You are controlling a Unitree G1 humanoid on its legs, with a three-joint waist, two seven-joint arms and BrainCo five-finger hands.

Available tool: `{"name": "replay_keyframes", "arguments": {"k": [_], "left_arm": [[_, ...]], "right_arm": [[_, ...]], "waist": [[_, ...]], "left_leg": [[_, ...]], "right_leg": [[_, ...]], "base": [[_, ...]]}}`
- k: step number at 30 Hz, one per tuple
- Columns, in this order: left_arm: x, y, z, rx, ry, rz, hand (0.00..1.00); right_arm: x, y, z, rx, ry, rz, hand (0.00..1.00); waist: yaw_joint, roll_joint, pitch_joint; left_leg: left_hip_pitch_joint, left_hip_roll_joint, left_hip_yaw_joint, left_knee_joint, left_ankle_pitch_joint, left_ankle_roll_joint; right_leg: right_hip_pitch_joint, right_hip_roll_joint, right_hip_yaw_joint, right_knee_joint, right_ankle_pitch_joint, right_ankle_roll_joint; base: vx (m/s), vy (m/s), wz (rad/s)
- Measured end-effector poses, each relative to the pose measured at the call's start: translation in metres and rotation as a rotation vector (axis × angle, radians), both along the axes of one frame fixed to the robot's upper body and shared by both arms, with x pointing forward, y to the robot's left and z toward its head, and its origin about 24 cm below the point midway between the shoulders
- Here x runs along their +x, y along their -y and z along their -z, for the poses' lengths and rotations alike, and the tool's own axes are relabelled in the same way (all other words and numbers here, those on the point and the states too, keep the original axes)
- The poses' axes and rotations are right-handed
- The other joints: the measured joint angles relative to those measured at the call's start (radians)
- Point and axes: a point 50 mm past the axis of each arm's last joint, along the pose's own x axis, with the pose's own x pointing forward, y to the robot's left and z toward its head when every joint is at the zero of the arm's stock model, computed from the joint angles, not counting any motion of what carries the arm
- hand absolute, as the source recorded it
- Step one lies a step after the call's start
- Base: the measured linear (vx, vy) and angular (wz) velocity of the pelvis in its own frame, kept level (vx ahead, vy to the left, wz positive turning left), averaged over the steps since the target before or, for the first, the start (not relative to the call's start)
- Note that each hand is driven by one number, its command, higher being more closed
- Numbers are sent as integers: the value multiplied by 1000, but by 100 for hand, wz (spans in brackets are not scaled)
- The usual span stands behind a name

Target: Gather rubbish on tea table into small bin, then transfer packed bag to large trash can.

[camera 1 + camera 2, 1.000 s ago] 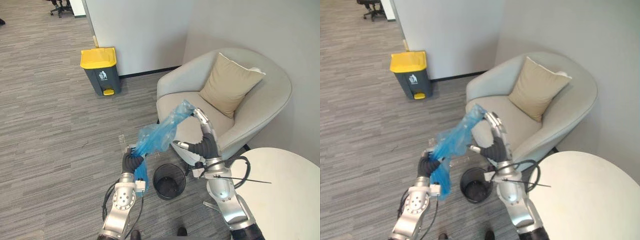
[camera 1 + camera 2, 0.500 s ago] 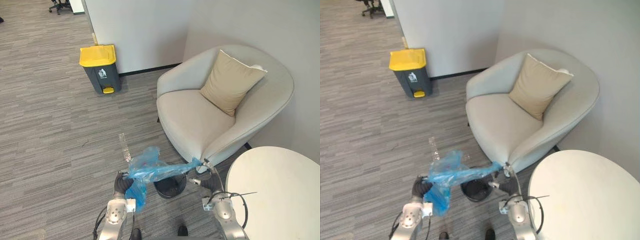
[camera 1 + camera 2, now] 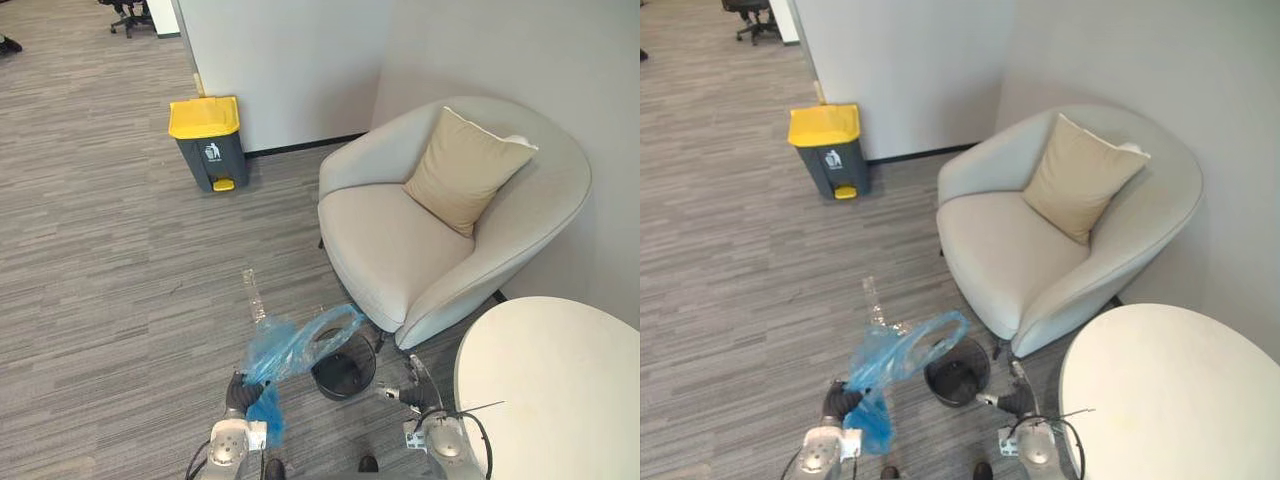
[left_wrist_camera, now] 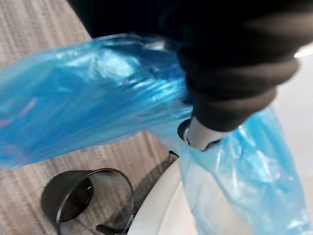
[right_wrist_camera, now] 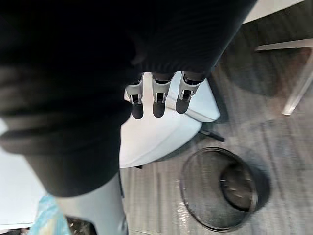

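Blue bag hangs from our left robot hand, whose fingers are closed round the gathered plastic. A short tail drops below the hand, and a long slack loop reaches out over the small bin.

We judge the step in hand to be carrying the bag to the large trash can. That calls for a firm grip on the bunched neck. The loop ought to be lifted clear of the bin's rim before we turn, or it may snag and tip the bin. The plastic looks thin and light, so we expect it to swing, and slow moves will suit it.

The left forearm comes in low and points forward. Our right robot hand sits low just beside the bin, between it and the round white counter. Its fingers are straight and hold nothing, so it is free to deal with a lid.

Past the bin a clear scrap of plastic lies on the floor, and the armchair stands to the right. Well beyond, by the wall, is the large trash can. Its yellow lid is down and will need opening first.
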Motion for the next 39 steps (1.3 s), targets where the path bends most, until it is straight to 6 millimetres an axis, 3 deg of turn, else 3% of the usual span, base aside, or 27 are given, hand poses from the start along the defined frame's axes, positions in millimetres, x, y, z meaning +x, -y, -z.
{"name": "replay_keyframes", "arguments": {"k": [19,23,28,29,30,31,33,36,37,38,39], "left_arm": [[-24,-2,25,2,-165,-9,100],[-27,-2,27,0,-180,-12,100],[-7,3,20,-30,-126,-15,100],[-3,4,18,-31,-113,-11,100],[-3,6,17,-33,-108,-5,100],[-2,8,17,-37,-105,1,100],[-6,9,16,-43,-101,-5,100],[-9,5,17,-30,-106,-2,100],[-6,7,15,-28,-98,13,100],[-3,8,15,-28,-92,22,100],[1,13,13,-33,-80,39,100]], "right_arm": [[-10,-5,18,10,-122,7,0],[-5,-7,19,10,-124,2,0],[2,1,16,-8,-105,33,0],[5,3,15,-10,-101,48,0],[7,6,15,-10,-99,73,0],[7,11,16,-12,-106,101,0],[8,16,15,-27,-108,112,0],[20,15,9,-28,-74,106,0],[20,15,9,-27,-73,107,0],[20,15,9,-27,-72,108,0],[15,16,11,-30,-88,112,0]], "waist": [[0,-4,4],[0,-3,22],[-1,9,79],[0,10,90],[-1,12,96],[-5,14,98],[8,12,101],[-1,4,98],[-2,2,97],[-6,3,95],[-26,4,94]], "left_leg": [[8,-7,-8,0,0,0],[15,-10,-31,0,4,3],[-80,-28,-130,5,50,17],[-105,-32,-111,20,47,21],[-142,-24,-13,69,3,70],[-165,-2,79,127,-20,86],[-176,4,114,190,-31,52],[-172,-28,144,202,-57,62],[-180,-22,190,208,-94,66],[-179,3,304,243,-143,53],[-179,17,358,271,-145,54]], "right_leg": [[13,-7,-4,-1,0,1],[35,-9,-33,-7,-1,1],[12,-33,-173,0,-8,6],[7,-43,-195,12,-15,9],[-4,-59,-225,34,-25,15],[-9,-78,-241,64,-41,23],[-19,-111,-246,127,-69,35],[-21,-157,-250,160,-87,62],[-17,-168,-256,158,-84,67],[-3,-188,-287,158,-85,79],[13,-202,-319,158,-90,91]], "base": [[0,0,1],[-26,-5,17],[-63,8,74],[-68,60,84],[-21,111,87],[25,97,85],[68,123,29],[51,144,2],[27,138,37],[60,122,70],[101,127,90]]}}
